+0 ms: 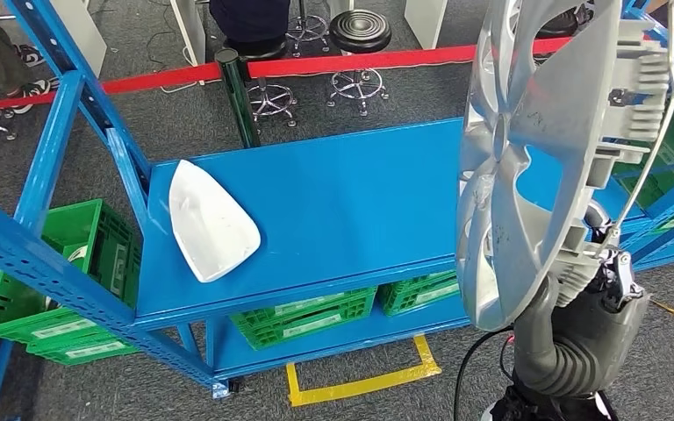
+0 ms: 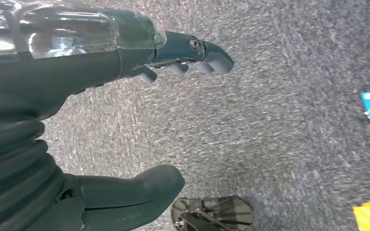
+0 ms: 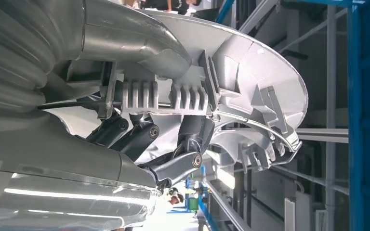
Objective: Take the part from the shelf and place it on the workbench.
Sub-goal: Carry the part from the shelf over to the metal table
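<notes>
Blue shelving (image 1: pixel 333 202) stands on grey carpet, bearing a white panel (image 1: pixel 211 219). Right of that panel, the right hand (image 1: pixel 592 289) grips the silver wheel cover (image 1: pixel 535 149) upright by its rim. Left hand (image 2: pixel 125 62) hangs released. Keep the cover steady while carrying.

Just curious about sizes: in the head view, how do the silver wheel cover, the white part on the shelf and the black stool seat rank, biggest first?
1. Wheel cover, though nearness to the camera inflates it.
2. White part.
3. Stool seat, farthest away.
</notes>
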Tool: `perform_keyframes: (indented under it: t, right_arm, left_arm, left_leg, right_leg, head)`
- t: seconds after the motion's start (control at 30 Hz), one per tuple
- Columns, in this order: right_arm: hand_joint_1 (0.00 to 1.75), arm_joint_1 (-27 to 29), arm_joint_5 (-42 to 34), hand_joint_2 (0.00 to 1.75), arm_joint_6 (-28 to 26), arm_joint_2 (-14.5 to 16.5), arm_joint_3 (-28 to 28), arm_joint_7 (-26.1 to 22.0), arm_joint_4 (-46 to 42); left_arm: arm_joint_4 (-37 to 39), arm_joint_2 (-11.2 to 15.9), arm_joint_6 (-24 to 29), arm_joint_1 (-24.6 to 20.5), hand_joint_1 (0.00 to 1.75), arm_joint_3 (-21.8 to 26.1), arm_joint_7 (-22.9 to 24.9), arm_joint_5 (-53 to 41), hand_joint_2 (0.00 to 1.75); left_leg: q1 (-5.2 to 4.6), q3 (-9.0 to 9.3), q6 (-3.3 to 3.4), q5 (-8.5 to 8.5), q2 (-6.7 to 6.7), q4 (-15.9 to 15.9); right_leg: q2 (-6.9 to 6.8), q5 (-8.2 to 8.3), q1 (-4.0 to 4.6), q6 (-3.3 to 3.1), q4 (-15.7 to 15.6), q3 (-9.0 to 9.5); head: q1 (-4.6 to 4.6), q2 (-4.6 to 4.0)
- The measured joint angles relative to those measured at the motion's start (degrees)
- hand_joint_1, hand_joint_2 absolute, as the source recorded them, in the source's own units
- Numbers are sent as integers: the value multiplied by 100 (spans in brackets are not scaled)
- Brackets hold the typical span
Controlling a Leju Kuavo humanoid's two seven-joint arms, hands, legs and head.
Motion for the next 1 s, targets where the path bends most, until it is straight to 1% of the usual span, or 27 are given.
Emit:
perform_keyframes:
  t: [0.03, 0.07, 0.1, 0.13, 0.17, 0.27, 0.3, 0.33, 0.37, 0.4, 0.43, 0.47, 0.5, 0.53, 0.57, 0.6, 0.63, 0.67, 0.7, 0.73, 0.77, 0.8, 0.83, 0.87, 0.93, 0.97, 1.0]
  right_arm:
    - [175, 0, 1, 175, -1, 0, 0, 3, 0]
    - [175, -1, 6, 175, -1, 0, 0, 9, -1]
    - [175, -2, 15, 175, -1, 0, -1, 20, -3]
    - [175, -5, 28, 175, -1, -1, 1, 36, -7]
    - [175, -7, 43, 175, -2, -1, 1, 50, -11]
    - [175, -8, 64, 175, -5, 0, 6, 70, -19]
    - [175, -7, 63, 175, -7, 1, 8, 71, -19]
    - [175, -6, 62, 175, -7, 1, 10, 71, -18]
    - [175, -5, 60, 175, -8, 1, 11, 70, -17]
    - [175, -4, 57, 175, -8, 1, 12, 70, -17]
    - [175, -5, 56, 175, -8, 1, 12, 69, -16]
    - [175, -5, 55, 175, -8, 1, 13, 69, -15]
    - [175, -4, 54, 175, -8, 1, 14, 69, -14]
    - [175, -5, 53, 175, -8, 1, 14, 69, -13]
    - [175, -6, 52, 175, -8, 1, 14, 69, -13]
    - [175, -8, 52, 175, -8, 1, 14, 68, -14]
    - [175, -12, 51, 175, -9, 1, 13, 66, -15]
    - [175, -15, 49, 175, -9, 1, 13, 63, -16]
    - [175, -18, 46, 175, -9, 1, 12, 57, -17]
    - [175, -18, 43, 175, -9, 1, 11, 51, -17]
    - [175, -18, 35, 175, -8, 1, 11, 44, -17]
    - [175, -18, 24, 175, -8, 3, 11, 38, -16]
    - [175, -18, 13, 175, -8, 4, 11, 31, -15]
    - [175, -17, 2, 175, -9, 5, 10, 24, -15]
    - [175, -12, -13, 175, -9, 7, 9, 12, -14]
    - [175, -10, -21, 175, -9, 7, 9, 8, -13]
    - [175, -9, -30, 175, -9, 7, 8, 4, -9]
  left_arm:
    - [0, 1, 0, 0, 0, 0, -1, -2, 175]
    - [0, 1, 0, -2, 0, 0, -2, -4, 175]
    - [1, -1, 0, -8, 0, 0, -3, -10, 175]
    - [1, -3, 0, -12, 0, 0, -6, -17, 175]
    - [1, -5, 0, -15, 0, 0, -7, -26, 175]
    - [2, -8, 1, -17, 0, 1, -4, -48, 175]
    - [2, -7, 1, -21, 0, 1, -3, -55, 175]
    - [1, -7, 0, -25, 0, 2, -2, -59, 175]
    - [1, -7, 0, -29, 0, 2, -1, -63, 175]
    - [0, -5, 0, -31, 0, 2, 0, -67, 175]
    - [0, -5, 0, -30, 0, 2, 1, -68, 175]
    - [1, -5, 0, -28, 0, 2, 4, -73, 175]
    - [1, -4, -1, -27, 0, 2, 12, -79, 175]
    - [2, -4, -1, -25, 0, 2, 21, -86, 175]
    - [2, -4, -2, -24, 0, 2, 29, -93, 175]
    - [2, -8, -3, -25, 0, 2, 35, -98, 175]
    - [2, -15, -5, -26, 0, 3, 37, -101, 175]
    - [1, -24, -7, -27, 0, 3, 39, -104, 175]
    - [1, -32, -9, -29, 0, 4, 40, -108, 175]
    - [0, -37, -9, -29, 0, 4, 43, -111, 175]
    - [0, -35, -9, -24, 0, 5, 45, -117, 175]
    - [1, -30, -9, -22, 0, 6, 46, -121, 175]
    - [2, -28, -9, -18, 0, 7, 48, -128, 175]
    - [4, -28, -9, -15, 0, 8, 49, -137, 175]
    - [7, -31, -8, -16, 0, 10, 50, -150, 175]
    - [7, -30, -8, -16, 0, 12, 52, -155, 175]
    - [7, -28, -6, -16, 0, 15, 56, -160, 175]
  left_leg:
    - [24, 133, -27, 136, 4, -185]
    - [51, 368, -53, 321, 8, -559]
    - [64, 611, -74, 442, 2, -967]
    - [66, 787, -62, 549, -11, -1278]
    - [59, 872, -41, 592, -25, -1463]
    - [32, 773, 105, 672, -37, -1488]
    - [33, 729, 165, 721, -29, -1492]
    - [34, 675, 226, 779, -21, -1501]
    - [32, 608, 275, 842, -13, -1507]
    - [15, 535, 303, 903, -11, -1505]
    - [-4, 455, 323, 966, -7, -1501]
    - [-29, 369, 333, 1030, -3, -1496]
    - [-56, 283, 340, 1094, 2, -1492]
    - [-85, 203, 345, 1154, 5, -1489]
    - [-112, 134, 347, 1211, 7, -1488]
    - [-128, 81, 348, 1264, 9, -1488]
    - [-148, 39, 341, 1311, 11, -1486]
    - [-158, 5, 323, 1362, 17, -1486]
    - [-155, -21, 297, 1414, 29, -1489]
    - [-155, -41, 265, 1466, 42, -1496]
    - [-150, -59, 235, 1512, 49, -1502]
    - [-145, -91, 204, 1488, 48, -1483]
    - [-141, -142, 174, 1357, 37, -1395]
    - [-131, -218, 141, 1124, 23, -1203]
    - [-84, -385, 69, 539, 3, -555]
    - [-61, -428, 35, 375, 0, -225]
    - [-43, -413, 6, 358, 0, -6]
  right_leg:
    - [-1, 21, -12, 21, 27, -46]
    - [-1, 39, -27, 45, 63, -91]
    - [1, 57, -35, 74, 98, -135]
    - [5, 79, -41, 109, 129, -171]
    - [11, 106, -42, 150, 151, -197]
    - [36, 200, -61, 276, 149, -239]
    - [44, 133, -70, 308, 186, -270]
    - [51, -34, -78, 332, 309, -318]
    - [55, -296, -83, 347, 540, -389]
    - [55, -605, -82, 356, 872, -470]
    - [55, -859, -81, 358, 1243, -538]
    - [55, -1000, -78, 351, 1548, -566]
    - [55, -1007, -70, 330, 1707, -524]
    - [55, -903, -54, 291, 1666, -391]
    - [56, -747, -26, 230, 1423, -165]
    - [59, -625, 20, 145, 1025, 135]
    - [55, -581, 63, 53, 569, 447]
    - [54, -590, 104, -13, 183, 690]
    - [52, -624, 137, -56, -77, 838]
    - [50, -636, 154, -70, -201, 886]
    - [47, -589, 153, -68, -251, 858]
    - [35, -517, 144, -72, -285, 826]
    - [23, -435, 128, -84, -323, 777]
    - [10, -351, 108, -92, -358, 712]
    - [-3, -215, 98, -100, -354, 552]
    - [-11, -155, 94, -88, -336, 462]
    - [-18, -98, 87, -73, -307, 366]
  head:
    - [-9, 0]
    - [-19, 0]
    - [-33, 0]
    - [-39, 0]
    - [-44, 0]
    - [-39, 0]
    - [-33, 0]
    - [-15, 0]
    - [13, 0]
    - [50, 0]
    - [84, 0]
    - [110, 0]
    - [132, 0]
    - [152, 0]
    - [170, 0]
    - [186, 0]
    - [192, 0]
    - [189, 0]
    - [181, 0]
    - [177, 0]
    - [178, 0]
    - [181, 0]
    - [169, 0]
    - [137, 0]
    - [50, 0]
    - [13, 0]
    - [-13, 0]
